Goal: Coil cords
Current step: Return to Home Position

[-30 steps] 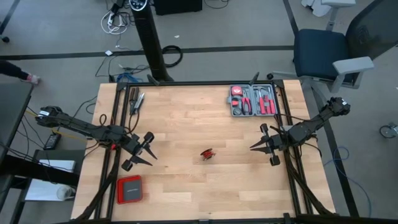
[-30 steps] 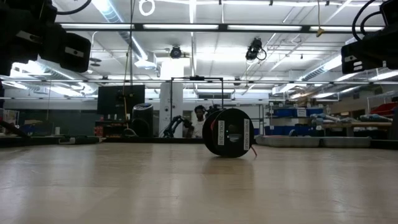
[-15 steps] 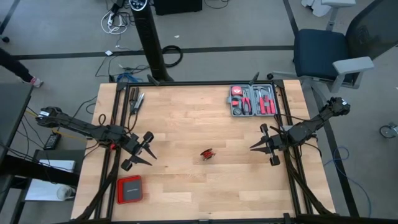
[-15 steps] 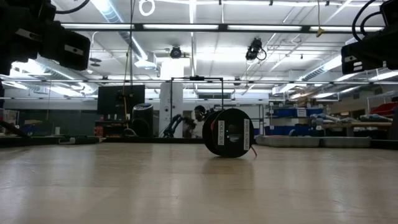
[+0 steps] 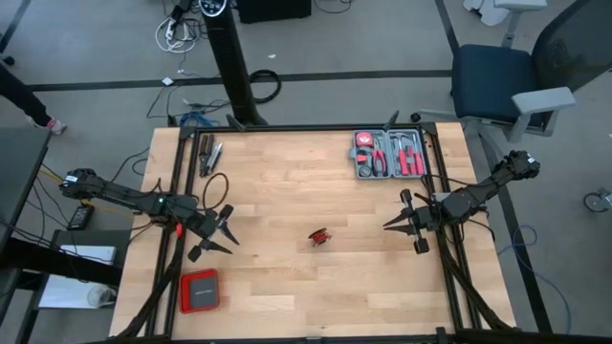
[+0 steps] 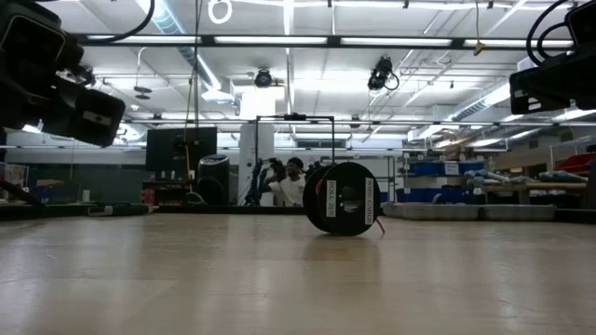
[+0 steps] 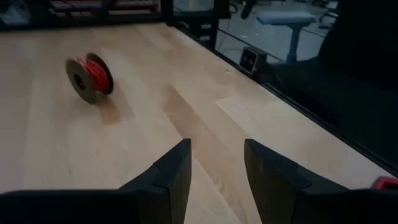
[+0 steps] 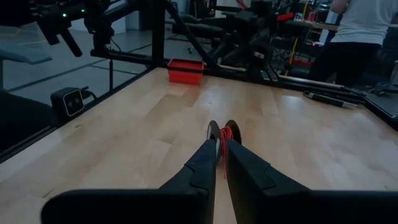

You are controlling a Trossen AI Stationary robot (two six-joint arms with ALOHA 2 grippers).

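The cord is thin red wire wound on a small black spool [image 5: 319, 235]. The spool stands on its two rims near the table's middle and also shows in the low view [image 6: 344, 198] and the left wrist view [image 7: 90, 76]. My left gripper [image 5: 229, 237] hovers left of the spool, well short of it, open, with only bare table between its fingers [image 7: 216, 144]. My right gripper [image 5: 386, 226] hangs right of the spool, shut and holding nothing. It points at the spool [image 8: 222, 132], which shows just beyond its fingertips [image 8: 221, 142].
A grey tool tray [image 5: 389, 155] with red-handled tools sits at the far right. A flat red box [image 5: 200, 290] lies at the near left. Loose hand tools [image 5: 210, 156] and a black cable loop [image 5: 215, 186] are at the far left. People stand in the room beyond the table [image 8: 357, 37].
My left gripper has tipped downward and sunk a little, still open. In the low view its arm hangs lower than before. The spool and my right gripper have kept still.
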